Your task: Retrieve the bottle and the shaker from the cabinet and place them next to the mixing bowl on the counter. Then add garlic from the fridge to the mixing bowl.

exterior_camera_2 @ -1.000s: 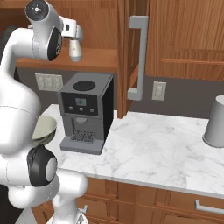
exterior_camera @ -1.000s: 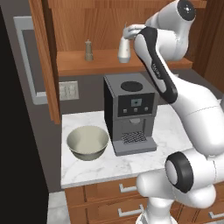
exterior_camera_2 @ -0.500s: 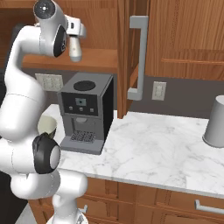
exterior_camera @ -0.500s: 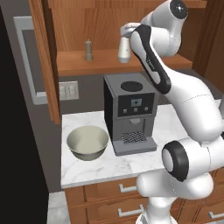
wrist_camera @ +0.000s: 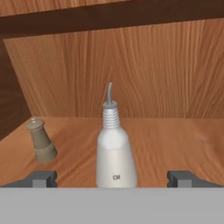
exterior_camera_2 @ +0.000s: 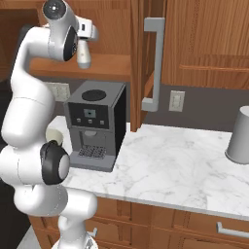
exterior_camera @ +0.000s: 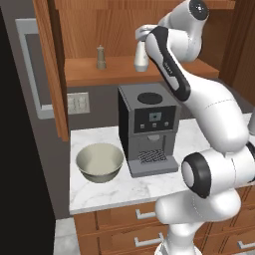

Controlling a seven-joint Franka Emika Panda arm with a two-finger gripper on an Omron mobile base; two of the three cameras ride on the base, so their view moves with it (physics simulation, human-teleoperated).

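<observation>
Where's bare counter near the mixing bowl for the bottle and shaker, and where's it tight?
Free: the marble counter in front of the mixing bowl, and the strip behind it toward the wall. Crowded: the gap between the bowl and the coffee machine is narrow. Right of the machine, open marble runs to the grey canister.

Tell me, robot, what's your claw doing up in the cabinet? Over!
Claw open, lined up on the bottle, not gripping yet. Bottle upright on the cabinet shelf. Shaker stands off to one side, nothing in the way. Over.

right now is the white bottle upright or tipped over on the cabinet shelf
Upright. In the hand view the bottle stands on its base on the wooden shelf, thin neck pointing straight up, beside the shaker.
</observation>
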